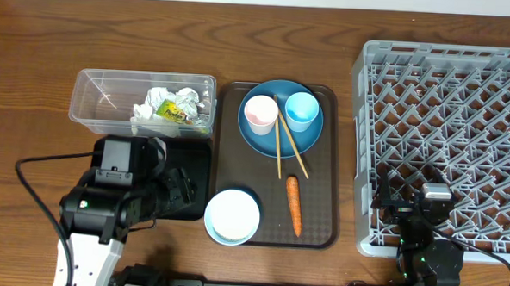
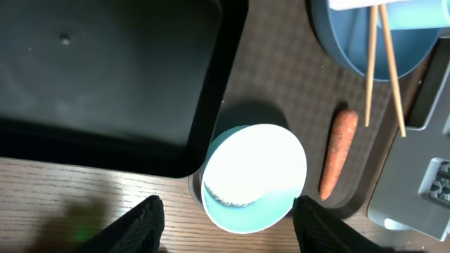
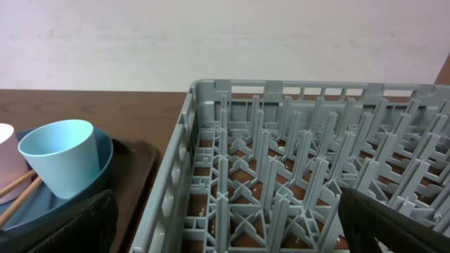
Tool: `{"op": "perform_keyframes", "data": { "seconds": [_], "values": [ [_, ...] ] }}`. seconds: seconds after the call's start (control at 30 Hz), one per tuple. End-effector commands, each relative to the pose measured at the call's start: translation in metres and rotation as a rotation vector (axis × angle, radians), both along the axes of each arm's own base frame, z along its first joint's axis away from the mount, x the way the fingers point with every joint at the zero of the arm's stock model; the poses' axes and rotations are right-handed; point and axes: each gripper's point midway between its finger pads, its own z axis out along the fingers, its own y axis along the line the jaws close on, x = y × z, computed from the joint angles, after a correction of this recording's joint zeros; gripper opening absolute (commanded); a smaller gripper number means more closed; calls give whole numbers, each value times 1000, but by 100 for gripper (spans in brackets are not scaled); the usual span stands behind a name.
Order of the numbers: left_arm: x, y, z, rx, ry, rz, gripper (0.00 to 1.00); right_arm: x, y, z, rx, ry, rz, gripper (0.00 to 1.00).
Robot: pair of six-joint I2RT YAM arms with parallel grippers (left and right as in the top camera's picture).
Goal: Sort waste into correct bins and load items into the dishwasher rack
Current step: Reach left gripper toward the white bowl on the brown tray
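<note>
Bowl [image 2: 254, 176] below parted jaws of left tool [image 2: 230, 214]; right tool [image 3: 232, 221] fully apart over grey rack [image 3: 295, 133] corner.

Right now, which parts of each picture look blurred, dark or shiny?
Overhead: sharp, slight glare on the clear tub. Left wrist: left fingers blurred at the bottom edge; white bowl sharp, dark shadow beside it. Right wrist: right fingers dark and unfocused in the lower corners; rack sharp.
</note>
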Motion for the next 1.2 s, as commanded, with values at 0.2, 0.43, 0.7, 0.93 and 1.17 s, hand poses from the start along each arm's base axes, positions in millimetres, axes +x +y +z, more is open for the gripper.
{"op": "perform_keyframes", "data": {
  "seconds": [0.2, 0.43, 0.7, 0.93, 1.17],
  "values": [
    [-5, 3, -32, 39, 145, -20, 62, 0, -3, -1, -8, 4, -13, 99],
    [0, -1, -44, 134, 154, -93, 62, 0, -3, -1, -8, 4, -13, 99],
    [7, -18, -45, 220, 83, -196, 62, 0, -3, -1, -8, 4, -13, 99],
    [1, -32, -45, 208, 99, -162, 61, 0, -3, -1, -8, 4, -13, 99],
    [-8, -48, -47, 252, 85, -205, 61, 0, -3, -1, -8, 4, -13, 99]
  ]
}}
